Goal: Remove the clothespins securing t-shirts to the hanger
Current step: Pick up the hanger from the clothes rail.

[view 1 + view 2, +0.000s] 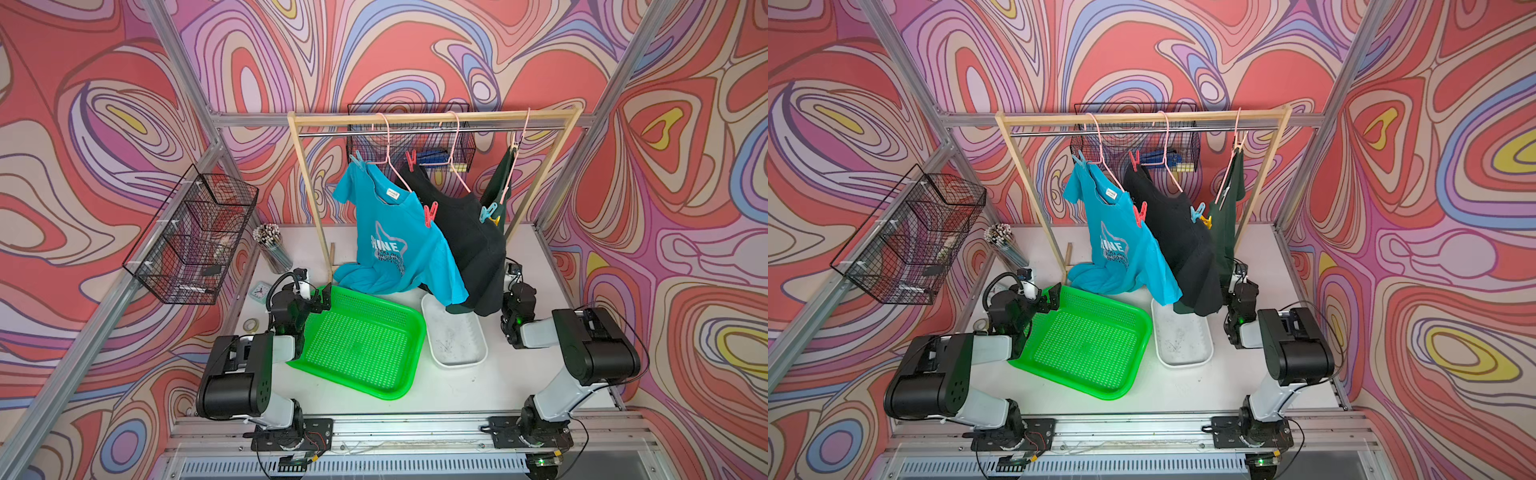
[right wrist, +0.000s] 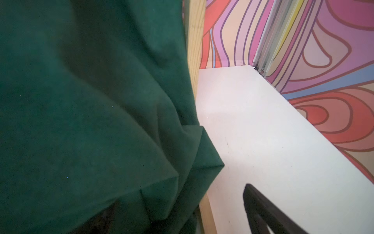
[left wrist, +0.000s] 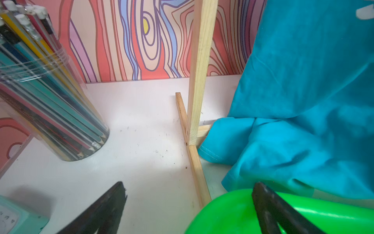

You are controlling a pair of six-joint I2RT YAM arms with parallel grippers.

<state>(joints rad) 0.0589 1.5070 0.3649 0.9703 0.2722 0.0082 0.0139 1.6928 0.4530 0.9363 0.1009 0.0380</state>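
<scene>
Swirl-patterned walls in red, pink and lilac enclosed a white surface (image 1: 519, 374) carrying a wooden rack (image 1: 415, 118). Three pink hangers (image 1: 389, 141) hung from its rail, one for each of the t-shirts: the turquoise shirt (image 1: 395, 212) on the left arm's side, the black shirt (image 1: 469, 245) in the middle, the dark green shirt (image 1: 1225, 224) by the right post. Five clothespins were noted, all clipped at shoulders: a light blue peg (image 1: 356, 158) and a red peg (image 1: 431, 214) on the turquoise shirt, a second red peg (image 1: 410, 160) and a second light blue peg (image 1: 487, 212) on the black, and a yellow peg (image 1: 495, 219) just beside the latter, apparently on the green. Turquoise and black hems hung down by a green tray (image 1: 361, 340) and a white tray (image 1: 455, 336). Left jaws stood apart and empty at the green tray's far corner, both fingers (image 3: 113, 202) clear. Right jaws stood wide apart beside the green shirt's hem, green cloth seen between them; one finger (image 2: 263, 208) showed, cloth hid the other
</scene>
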